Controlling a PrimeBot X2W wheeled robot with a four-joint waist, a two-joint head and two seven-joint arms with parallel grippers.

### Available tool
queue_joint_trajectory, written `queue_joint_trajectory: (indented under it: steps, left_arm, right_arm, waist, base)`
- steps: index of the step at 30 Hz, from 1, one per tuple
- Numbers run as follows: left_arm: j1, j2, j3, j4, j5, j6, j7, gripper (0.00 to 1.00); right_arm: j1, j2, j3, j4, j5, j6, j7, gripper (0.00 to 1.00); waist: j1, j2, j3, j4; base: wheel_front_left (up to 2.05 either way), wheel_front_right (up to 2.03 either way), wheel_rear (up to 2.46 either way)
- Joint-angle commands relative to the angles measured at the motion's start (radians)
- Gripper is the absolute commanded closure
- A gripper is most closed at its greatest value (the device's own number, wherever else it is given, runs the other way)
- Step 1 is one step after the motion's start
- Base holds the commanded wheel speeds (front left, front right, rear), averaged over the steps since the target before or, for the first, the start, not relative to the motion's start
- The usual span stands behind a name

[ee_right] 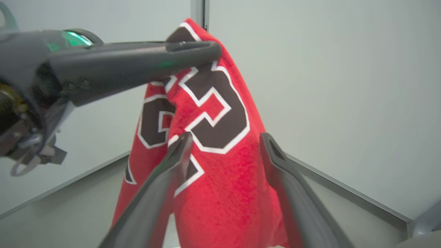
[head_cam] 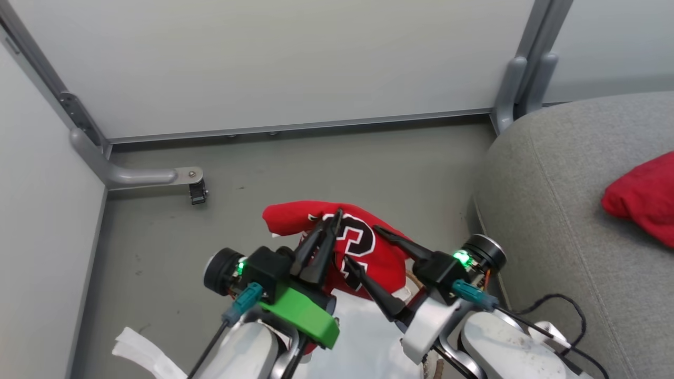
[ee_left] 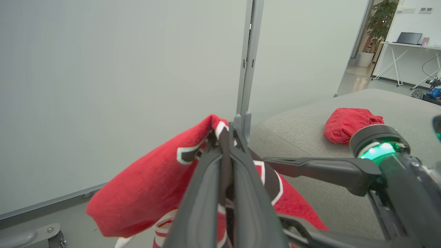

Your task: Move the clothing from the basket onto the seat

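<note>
Hanging jersey (head_cam: 387, 262) pinched by left end effector (head_cam: 335, 217), near seat (head_cam: 553, 221) edge.

Bare grey floor (head_cam: 316, 158) lay open ahead. The seat (head_cam: 553, 221) was free beside 1 red garment (head_cam: 645, 202). Panel walls (head_cam: 263, 63) closed the far side.

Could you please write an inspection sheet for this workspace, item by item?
Surface: grey floor, faint marks.
Job's things: jersey hanging from left pincer; plain red garment lying on sofa.
Clutter: white strip on floor.
Pincers: left pincer shut on jersey; right pincer open, near jersey.
Cables: black cable looped from right arm.
Surroundings: pale partition panels, grey metal foot; desk and plant beyond.
</note>
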Motion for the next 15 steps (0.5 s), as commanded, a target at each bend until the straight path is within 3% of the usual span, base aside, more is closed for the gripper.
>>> queue_joint_trajectory:
  steps: [1,8,9,11,15]
  left_arm:
    - [0.010,-0.002,-0.017,-0.001,-0.010,-0.003,-0.001,1.00]
    - [-0.017,-0.007,-0.120,-0.005,-0.046,-0.003,-0.001,1.00]
    - [-0.018,-0.007,-0.131,-0.005,-0.053,-0.003,-0.001,1.00]
    - [-0.020,-0.008,-0.152,-0.003,-0.064,-0.003,-0.001,1.00]
    - [-0.014,-0.009,-0.155,0.007,-0.079,-0.003,-0.001,1.00]
  right_arm:
    - [-0.028,-0.006,0.031,0.035,0.010,-0.001,-0.002,0.00]
    - [-0.121,0.045,0.109,0.215,0.004,-0.001,-0.002,0.00]
    - [-0.122,0.053,0.114,0.226,0.015,-0.001,-0.002,0.05]
    - [-0.126,0.064,0.129,0.242,0.033,-0.001,-0.002,1.00]
    - [-0.113,0.072,0.113,0.235,0.061,-0.001,-0.002,1.00]
  waist:
    - [0.0001,0.0000,-0.008,0.020]
    - [0.0001,0.0000,-0.020,0.085]
    - [0.0001,0.0000,-0.022,0.091]
    - [0.0001,0.0000,-0.025,0.106]
    - [0.0001,0.0000,-0.028,0.118]
  base:
    - [0.00,0.00,0.00]
    - [0.00,0.00,0.00]
    - [0.00,0.00,0.00]
    - [0.00,0.00,0.00]
    - [0.00,0.00,0.00]
